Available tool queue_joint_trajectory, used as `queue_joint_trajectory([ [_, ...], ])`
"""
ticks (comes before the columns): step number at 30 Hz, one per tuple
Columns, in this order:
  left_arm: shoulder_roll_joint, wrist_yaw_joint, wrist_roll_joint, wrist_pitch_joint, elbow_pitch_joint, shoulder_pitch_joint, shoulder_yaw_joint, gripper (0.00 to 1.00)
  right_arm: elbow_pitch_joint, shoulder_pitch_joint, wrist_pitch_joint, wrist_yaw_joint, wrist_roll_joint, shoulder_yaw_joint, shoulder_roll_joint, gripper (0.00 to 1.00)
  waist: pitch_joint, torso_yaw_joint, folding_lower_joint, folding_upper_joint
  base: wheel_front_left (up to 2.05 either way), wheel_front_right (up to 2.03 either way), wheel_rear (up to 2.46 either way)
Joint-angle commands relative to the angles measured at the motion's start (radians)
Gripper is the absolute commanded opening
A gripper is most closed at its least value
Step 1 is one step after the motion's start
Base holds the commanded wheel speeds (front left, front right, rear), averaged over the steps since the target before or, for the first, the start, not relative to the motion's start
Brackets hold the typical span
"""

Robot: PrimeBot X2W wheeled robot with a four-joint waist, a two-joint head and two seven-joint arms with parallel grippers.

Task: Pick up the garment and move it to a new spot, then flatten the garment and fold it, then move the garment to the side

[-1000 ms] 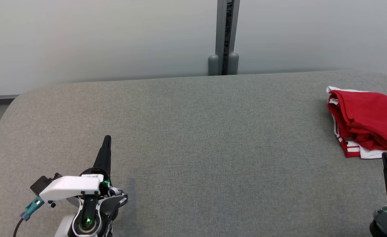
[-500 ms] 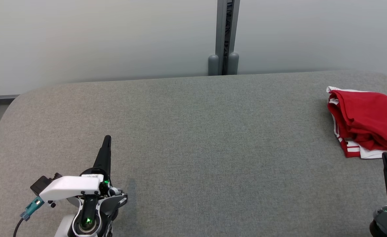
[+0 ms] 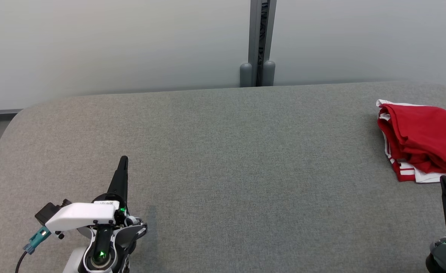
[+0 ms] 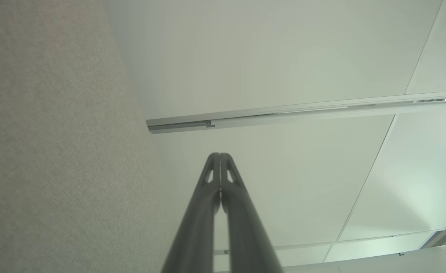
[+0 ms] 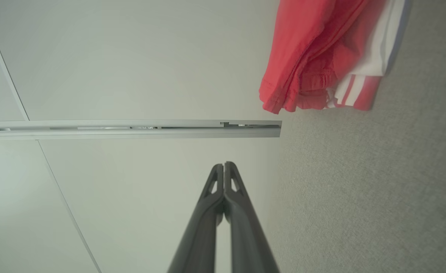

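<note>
The garment [image 3: 423, 140] is red with white side panels and red stripes. It lies folded in a stack at the far right of the grey table [image 3: 223, 159], cut off by the head view's right edge. The right wrist view shows the garment [image 5: 321, 57] at its top right. My right gripper [image 3: 443, 179] sits just in front of the stack at the lower right, shut and empty, apart from the cloth. My left gripper [image 3: 123, 158] rests over the lower left of the table, shut with nothing in it. Both wrist views show the fingertips pressed together: left gripper [image 4: 219, 155], right gripper [image 5: 224, 165].
A pale wall with a grey vertical rail [image 3: 258, 41] stands behind the table's far edge. The table's left corner [image 3: 18, 113] is rounded, with floor beyond it. The broad grey surface spreads between the two grippers.
</note>
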Motion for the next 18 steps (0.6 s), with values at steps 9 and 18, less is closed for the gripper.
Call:
queue_joint_trajectory([
  [9, 0.005, -0.004, -0.002, 0.002, -0.001, -0.014, 0.003, 0.00, -0.001, -0.011, 0.007, 0.000, -0.004, -0.007, -0.001, 0.00, 0.000, 0.000, 0.0000, 0.0000, 0.00, 0.00, 0.00],
  [18, 0.005, -0.004, -0.002, 0.002, -0.001, -0.014, 0.003, 0.00, -0.001, -0.012, 0.008, 0.000, -0.006, -0.009, 0.000, 0.00, 0.000, 0.000, 0.0000, 0.0000, 0.00, 0.00, 0.00],
])
